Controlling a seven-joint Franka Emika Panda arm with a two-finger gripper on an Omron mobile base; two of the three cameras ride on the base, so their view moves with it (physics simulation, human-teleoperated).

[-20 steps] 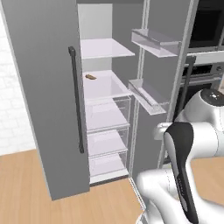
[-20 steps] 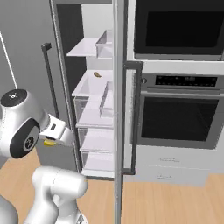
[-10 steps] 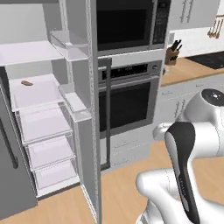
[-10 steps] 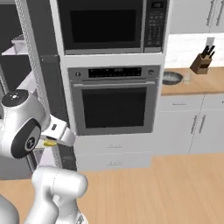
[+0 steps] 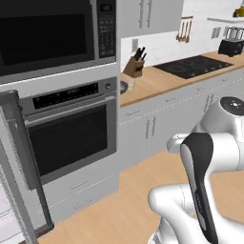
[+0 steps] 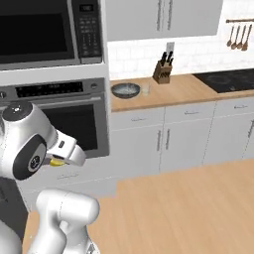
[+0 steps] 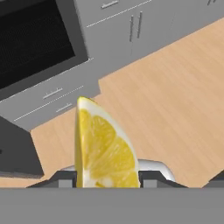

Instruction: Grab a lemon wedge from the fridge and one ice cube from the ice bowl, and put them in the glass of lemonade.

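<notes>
One lemon wedge (image 7: 105, 146) sits clamped in the pincer (image 7: 107, 178), jaws snug on both sides. Over on the bench (image 6: 188, 89), ice bowl (image 6: 125, 90) right beside the glass of lemonade (image 6: 145, 90).

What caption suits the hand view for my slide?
Lemon wedge clamped between the fingers, above wood floor near the oven.

Kitchen, wall oven (image 5: 71, 138), cooktop (image 6: 228, 79), cabinets (image 6: 163, 141)
</notes>
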